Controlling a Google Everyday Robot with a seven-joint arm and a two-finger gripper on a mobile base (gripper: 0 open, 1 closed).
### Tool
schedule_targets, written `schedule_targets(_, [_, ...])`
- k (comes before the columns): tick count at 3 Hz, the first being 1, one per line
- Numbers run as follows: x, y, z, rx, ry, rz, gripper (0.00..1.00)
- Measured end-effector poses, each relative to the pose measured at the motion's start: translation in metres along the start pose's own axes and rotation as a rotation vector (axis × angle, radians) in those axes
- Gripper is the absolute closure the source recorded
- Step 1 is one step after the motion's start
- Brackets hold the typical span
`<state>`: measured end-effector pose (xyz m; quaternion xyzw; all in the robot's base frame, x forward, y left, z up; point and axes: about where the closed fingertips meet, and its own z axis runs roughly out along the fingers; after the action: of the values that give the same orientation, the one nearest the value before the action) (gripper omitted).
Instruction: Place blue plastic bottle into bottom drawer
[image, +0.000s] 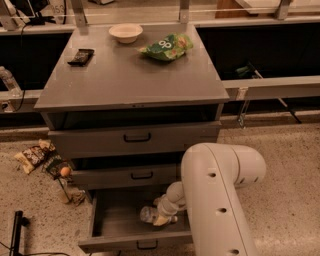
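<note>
The gripper (161, 219) has released the bottle (146, 214) inside the open bottom drawer (125, 243).

The bottom drawer (112, 222) of the grey cabinet (120, 80) stands open. Inside it, towards the right side, lies the blue plastic bottle (147, 214) on the drawer floor. The gripper (161, 217) is down in the drawer, directly at the bottle, and the thick white arm (215, 195) reaches in from the right. On the cabinet top there are a white bowl (125, 32), a green snack bag (166, 46) and a flat black object (81, 56). Some snack packets (34, 155) lie on the speckled floor left of the cabinet.
</note>
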<state>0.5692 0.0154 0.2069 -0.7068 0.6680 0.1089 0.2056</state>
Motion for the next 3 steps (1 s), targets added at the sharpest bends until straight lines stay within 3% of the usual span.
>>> schedule_targets(1, [0.006,0.001,-0.009,0.015,-0.012,0.022,0.33])
schedule_targets(2, [0.012,0.005,-0.026,0.033,-0.048,0.036,0.08])
schedule_targets(3, [0.023,0.014,-0.073,0.054,-0.080,0.059,0.11])
